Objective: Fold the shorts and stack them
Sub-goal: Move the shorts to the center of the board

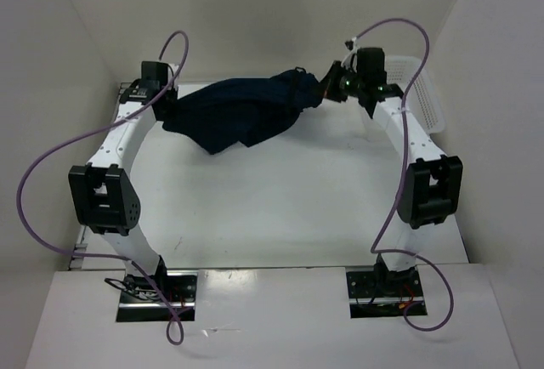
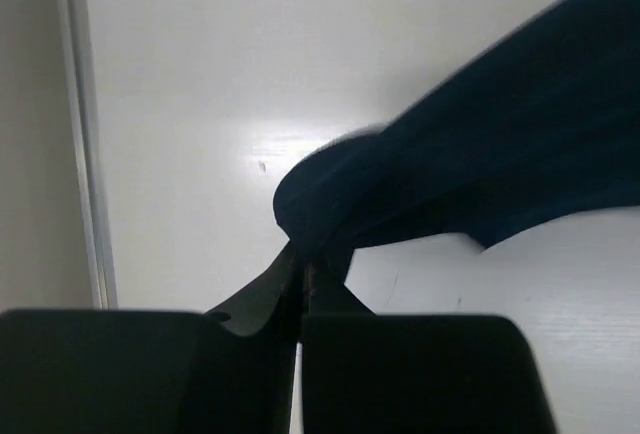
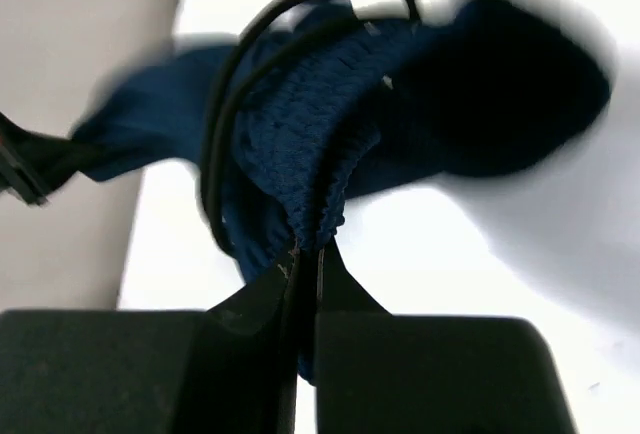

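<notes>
While both arms reach toward the far side of the table [image 1: 272, 207], the shorts [image 1: 242, 114] hang stretched between them. Dark navy cloth, bunched, widest toward the left, narrowing to a twisted neck at the right.

At the left gripper [image 2: 303, 272], the fingers are pressed together on a fold at the cloth's left end. The wrist view shows fabric pinched right at the tips, the rest trailing up and to the right over white tabletop.

At the right gripper [image 3: 308, 254], the fingers are also clenched, on the ribbed waistband at the right end. A black drawstring [image 3: 225, 104] loops out just beside the pinch.

The middle of the shorts sags, and the lowest fold sits left of centre. Cannot tell from overhead whether that fold touches the table or hangs just above it.

A white mesh basket [image 1: 425, 93] stands at the far right edge, behind the right arm, apart from the shorts. A purple cable [image 1: 51, 156] loops off each arm.
</notes>
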Tool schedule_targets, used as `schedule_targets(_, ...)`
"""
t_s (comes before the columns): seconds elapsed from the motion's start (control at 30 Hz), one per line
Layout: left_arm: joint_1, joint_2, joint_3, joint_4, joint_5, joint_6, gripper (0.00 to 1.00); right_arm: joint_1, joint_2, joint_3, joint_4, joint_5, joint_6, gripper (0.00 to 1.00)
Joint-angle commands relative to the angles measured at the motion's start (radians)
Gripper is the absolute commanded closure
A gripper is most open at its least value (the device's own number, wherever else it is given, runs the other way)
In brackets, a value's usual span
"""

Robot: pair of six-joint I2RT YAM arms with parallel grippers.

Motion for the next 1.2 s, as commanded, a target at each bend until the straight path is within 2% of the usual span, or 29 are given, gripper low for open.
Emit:
schedule_targets(0.0,-0.017,0.009,-0.181,-0.085,0.009,0.004,1.00,0.005,-0.077,-0.337,-0.078,0.033,-0.036,1.00)
schedule_targets(0.1,-0.031,-0.045,-0.376,-0.070,0.053,0.004,1.00,0.005,-0.168,-0.497,-0.099,0.000,-0.045,1.00)
schedule_targets(0.17,-0.031,-0.045,-0.415,-0.070,0.073,0.004,1.00,0.005,-0.197,-0.528,-0.100,-0.009,-0.045,1.00)
schedule_targets(0.3,-0.031,-0.078,-0.446,-0.050,0.087,0.004,1.00,0.005,-0.239,-0.585,-0.120,0.020,-0.093,1.00)
schedule_targets(0.37,-0.031,-0.108,-0.461,-0.022,0.039,0.004,1.00,0.005,-0.276,-0.622,-0.150,0.101,-0.122,1.00)
schedule_targets(0.47,-0.031,-0.177,-0.492,0.001,-0.026,0.004,1.00,0.005,-0.299,-0.645,-0.161,0.129,-0.137,1.00)
schedule_targets(0.6,-0.031,-0.246,-0.490,0.010,-0.083,0.004,1.00,0.005,-0.284,-0.538,-0.129,0.016,-0.125,1.00)
schedule_targets(0.7,-0.031,-0.258,-0.509,0.056,-0.132,0.004,1.00,0.005,-0.250,-0.516,-0.138,0.073,-0.134,1.00)
schedule_targets(0.83,-0.031,-0.258,-0.579,0.093,-0.132,0.004,1.00,0.005,-0.271,-0.660,-0.138,0.195,-0.200,1.00)
schedule_targets(1.0,-0.040,-0.258,-0.619,0.102,-0.091,0.004,1.00,0.005,-0.325,-0.714,-0.138,0.204,-0.211,1.00)
schedule_targets(1.17,-0.086,-0.270,-0.677,0.026,-0.025,0.004,1.00,0.005,-0.343,-0.774,-0.147,0.230,-0.211,1.00)
